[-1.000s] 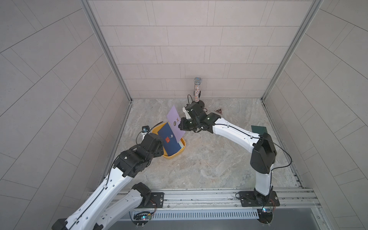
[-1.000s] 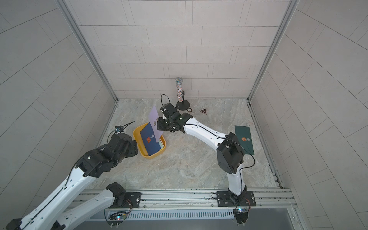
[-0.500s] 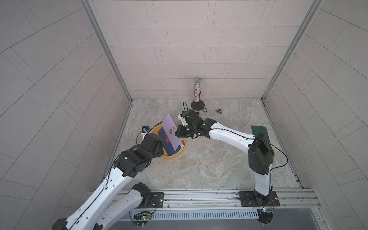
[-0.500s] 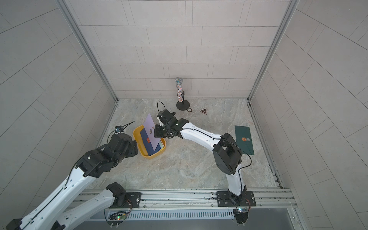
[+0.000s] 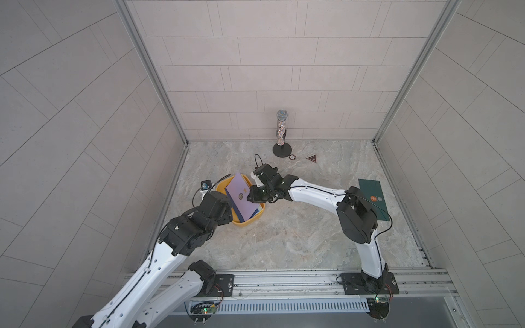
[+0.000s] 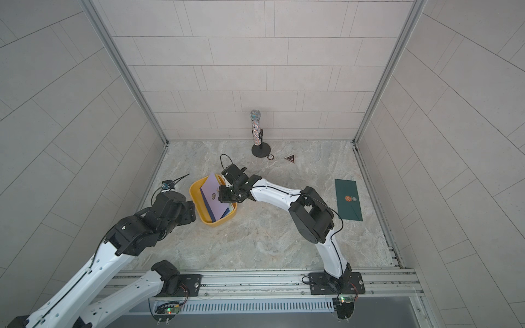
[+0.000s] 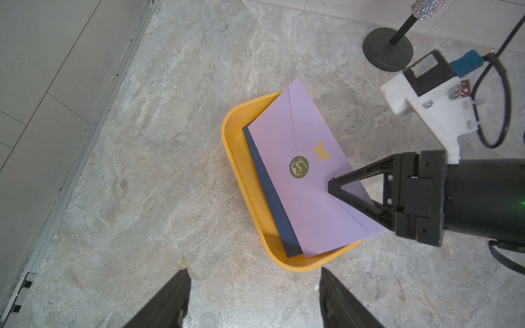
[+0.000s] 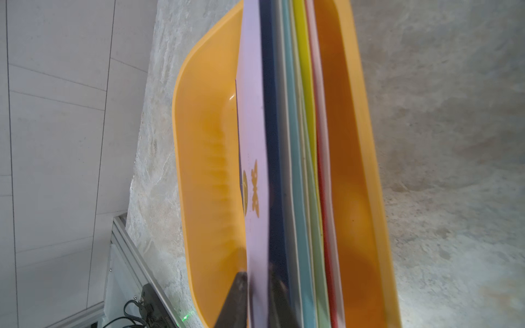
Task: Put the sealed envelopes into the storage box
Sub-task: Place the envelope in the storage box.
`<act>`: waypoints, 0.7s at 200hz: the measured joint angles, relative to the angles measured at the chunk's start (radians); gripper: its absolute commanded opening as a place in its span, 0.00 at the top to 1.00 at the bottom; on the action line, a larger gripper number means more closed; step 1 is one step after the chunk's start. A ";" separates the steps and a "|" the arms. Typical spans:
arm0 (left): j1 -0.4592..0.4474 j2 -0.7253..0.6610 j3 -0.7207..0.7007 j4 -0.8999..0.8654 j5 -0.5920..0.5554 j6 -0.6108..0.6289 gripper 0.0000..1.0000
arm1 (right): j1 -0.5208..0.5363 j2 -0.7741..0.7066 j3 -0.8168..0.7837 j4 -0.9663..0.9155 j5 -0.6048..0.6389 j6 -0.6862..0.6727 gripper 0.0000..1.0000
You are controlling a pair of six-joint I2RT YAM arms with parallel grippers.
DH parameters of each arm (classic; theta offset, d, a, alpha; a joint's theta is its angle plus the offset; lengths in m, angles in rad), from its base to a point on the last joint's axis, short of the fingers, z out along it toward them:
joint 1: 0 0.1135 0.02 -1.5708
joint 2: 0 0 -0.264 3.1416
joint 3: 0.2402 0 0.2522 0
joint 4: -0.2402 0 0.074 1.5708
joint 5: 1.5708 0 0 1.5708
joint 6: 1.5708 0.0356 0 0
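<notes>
Right gripper [image 8: 257, 274]: I see its fingers either side of the lilac envelope [image 7: 306, 176], at 1 long edge; I cannot tell whether they pinch it.
Left gripper [image 7: 252, 277]: spread wide, nothing between, hovering just beside the storage box [image 7: 235, 159].
Lilac envelope: tilted on the stack in the box, 1 corner past the rim.
Stack: navy envelope [image 7: 267, 196] directly beneath; pale blue, yellow and red edges below.
Storage box: near the surface's left edge.
Dark green envelope [image 5: 373, 198]: flat by the right edge, well apart.
</notes>
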 measured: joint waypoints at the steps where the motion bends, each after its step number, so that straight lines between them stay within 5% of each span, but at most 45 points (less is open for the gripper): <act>1: 0.000 0.000 0.000 0.000 0.000 0.000 0.24 | 0.000 0.000 0.000 0.000 0.000 0.003 0.74; 86: 0.000 0.000 0.000 0.000 0.000 0.000 0.24 | -0.017 -0.156 -0.105 0.002 0.008 -0.066 0.76; 140: -0.002 0.001 0.000 0.002 0.004 0.002 0.24 | -0.198 -0.367 -0.317 0.017 0.039 -0.093 0.78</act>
